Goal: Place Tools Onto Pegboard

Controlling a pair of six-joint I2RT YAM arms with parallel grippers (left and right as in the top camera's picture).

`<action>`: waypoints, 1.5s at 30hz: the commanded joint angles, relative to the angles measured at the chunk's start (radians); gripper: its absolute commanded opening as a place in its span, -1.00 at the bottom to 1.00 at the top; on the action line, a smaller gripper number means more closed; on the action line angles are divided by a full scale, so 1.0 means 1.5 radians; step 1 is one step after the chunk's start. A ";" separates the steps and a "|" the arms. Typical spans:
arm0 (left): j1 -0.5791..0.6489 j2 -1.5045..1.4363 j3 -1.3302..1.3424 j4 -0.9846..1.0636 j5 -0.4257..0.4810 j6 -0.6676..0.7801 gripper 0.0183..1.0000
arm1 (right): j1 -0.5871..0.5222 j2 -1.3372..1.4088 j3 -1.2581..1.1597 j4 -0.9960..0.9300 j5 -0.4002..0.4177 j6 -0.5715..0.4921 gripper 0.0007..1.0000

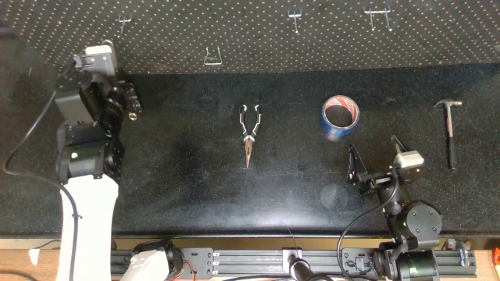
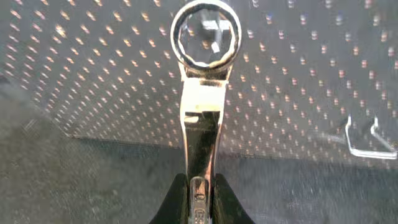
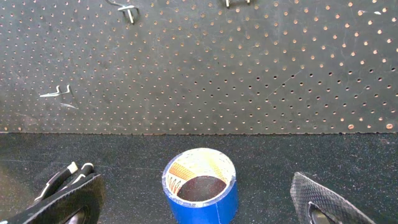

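A silver wrench (image 2: 200, 118) stands upright in my left gripper (image 2: 200, 186), which is shut on its shaft. The wrench's ring end (image 2: 206, 34) is up against the pegboard (image 2: 298, 81), with a small metal hook (image 2: 212, 32) seen through the ring. The left arm (image 1: 94, 101) stands at the table's far left by the board. My right gripper (image 1: 377, 156) is open low over the black mat, just in front of a roll of blue tape (image 1: 341, 115) (image 3: 200, 186). Needle-nose pliers (image 1: 249, 133) lie mid-table. A hammer (image 1: 449, 133) lies at the far right.
The pegboard (image 1: 312, 39) runs along the back edge and carries a wire holder (image 1: 212, 56) and hooks (image 1: 294, 17) (image 1: 377, 16). The wire holder (image 2: 370, 140) hangs beside the wrench. Open mat lies between the pliers and the left arm.
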 commanded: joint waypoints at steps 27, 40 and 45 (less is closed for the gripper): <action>-0.074 0.088 0.003 0.083 -0.068 0.009 -0.98 | 0.005 -0.005 -0.002 -0.003 0.001 0.008 0.96; -0.040 -0.009 -0.009 0.005 -0.099 0.009 -0.98 | 0.005 -0.005 -0.002 -0.003 0.001 0.008 0.95; -0.025 0.016 -0.010 0.018 -0.098 -0.003 -0.98 | 0.005 -0.005 -0.002 -0.003 0.001 0.008 0.95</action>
